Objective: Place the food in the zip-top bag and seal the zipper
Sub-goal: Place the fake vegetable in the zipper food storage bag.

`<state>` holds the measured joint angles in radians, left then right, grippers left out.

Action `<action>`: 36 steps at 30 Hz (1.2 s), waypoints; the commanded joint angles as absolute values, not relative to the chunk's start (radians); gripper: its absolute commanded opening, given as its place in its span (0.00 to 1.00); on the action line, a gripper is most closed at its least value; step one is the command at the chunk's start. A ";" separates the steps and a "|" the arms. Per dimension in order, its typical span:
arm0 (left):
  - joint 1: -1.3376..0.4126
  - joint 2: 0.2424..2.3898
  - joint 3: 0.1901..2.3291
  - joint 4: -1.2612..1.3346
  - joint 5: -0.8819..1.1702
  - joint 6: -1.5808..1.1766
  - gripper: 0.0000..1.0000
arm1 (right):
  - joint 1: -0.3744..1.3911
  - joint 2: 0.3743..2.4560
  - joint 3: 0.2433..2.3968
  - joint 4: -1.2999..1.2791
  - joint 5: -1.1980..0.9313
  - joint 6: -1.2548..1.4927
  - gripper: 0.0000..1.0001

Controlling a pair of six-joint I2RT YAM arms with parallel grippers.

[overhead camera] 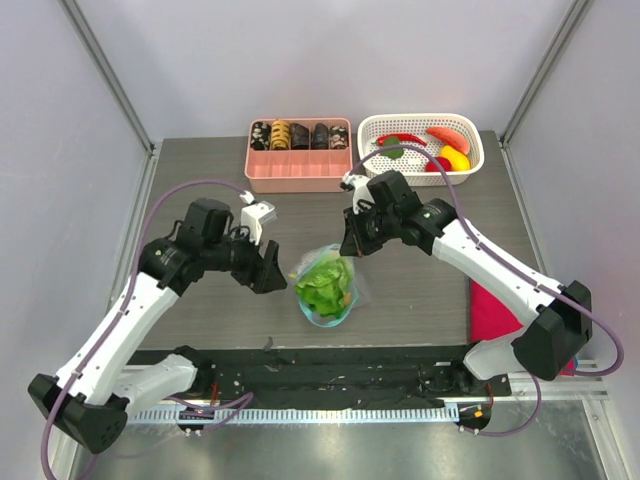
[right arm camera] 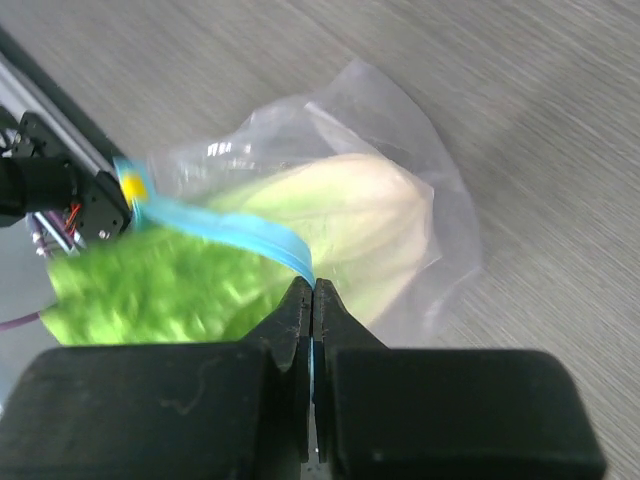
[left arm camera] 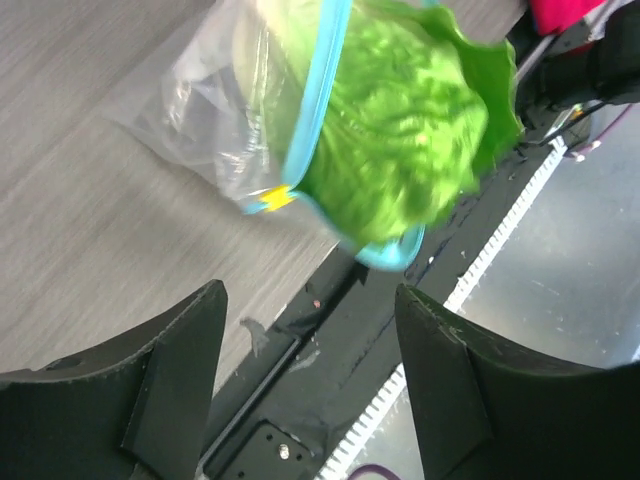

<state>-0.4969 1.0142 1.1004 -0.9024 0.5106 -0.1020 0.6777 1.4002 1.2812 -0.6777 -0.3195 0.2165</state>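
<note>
currently the right gripper (right arm camera: 313, 290) has its jaws pressed together on the zipper (right arm camera: 230, 228), pinching the light-blue strip between the fingertips. in the top view the right gripper (overhead camera: 352, 246) sits at the far-right side of the zip-top bag (overhead camera: 324, 252), touching it.

the bag lies mid-table, between the two grippers, mouth toward the near edge. the lettuce (overhead camera: 324, 284) is only part way in: the pale stem end is inside the clear plastic, and the leafy green end sticks out past the zipper toward the near edge of the table. the zipper mouth is unsealed around it. a yellow slider tab (left arm camera: 272, 198) sits on the strip.

the left gripper (overhead camera: 272, 272) is spread wide and holds nothing. it's just left of the bag. from the left wrist view the bag and lettuce (left arm camera: 400, 130) lie ahead of the fingers (left arm camera: 185, 350), not between them, with no contact visible.

the other toy produce (overhead camera: 445, 150) is in the white basket (overhead camera: 420, 120), far right. the pink tray (overhead camera: 298, 180) is far centre, well apart from the bag.
</note>
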 commanded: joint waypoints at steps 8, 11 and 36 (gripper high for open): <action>-0.543 0.830 1.068 -0.602 0.596 0.126 0.78 | 0.637 1.397 1.292 -0.618 -0.387 0.265 0.01; -0.632 0.847 1.030 -0.532 0.456 0.121 0.79 | 0.637 1.410 1.301 -0.626 -0.397 0.311 0.01; -0.373 0.914 0.825 -0.472 0.500 -0.405 0.64 | 0.466 1.373 1.197 -0.332 -0.670 0.853 0.01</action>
